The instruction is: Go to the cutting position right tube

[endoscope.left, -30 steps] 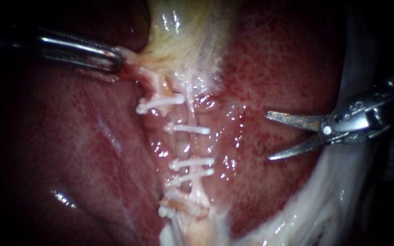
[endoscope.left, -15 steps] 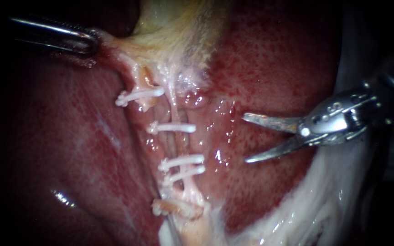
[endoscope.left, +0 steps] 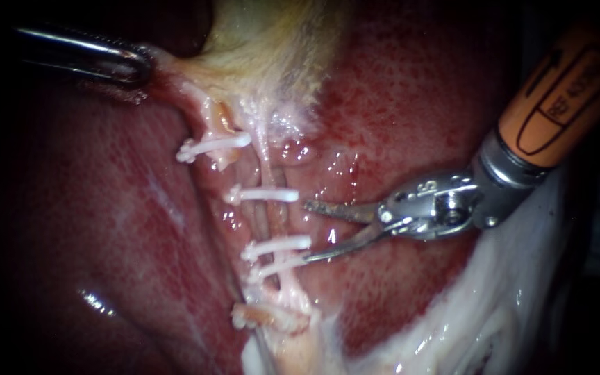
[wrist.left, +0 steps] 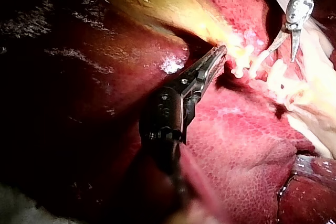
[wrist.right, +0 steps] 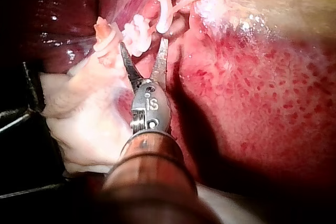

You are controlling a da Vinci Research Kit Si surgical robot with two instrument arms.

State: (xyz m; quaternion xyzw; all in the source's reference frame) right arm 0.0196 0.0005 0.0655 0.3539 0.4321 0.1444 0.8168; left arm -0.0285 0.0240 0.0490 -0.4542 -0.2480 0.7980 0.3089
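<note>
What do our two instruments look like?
The left instrument is slim dark metal with a tapered tip and a pinned wrist joint. The right instrument has an orange sleeve with black markings, a silver wrist with engraved marks, and two thin, slightly curved grey blades.

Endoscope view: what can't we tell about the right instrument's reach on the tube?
- Endoscope view: whether the right instrument's open blades straddle the tube or stop short; depth unclear.
- Right wrist view: tube lost among the clips.
- Endoscope view: left instrument, clamped on tissue, shaft cut off by the edge.
</note>
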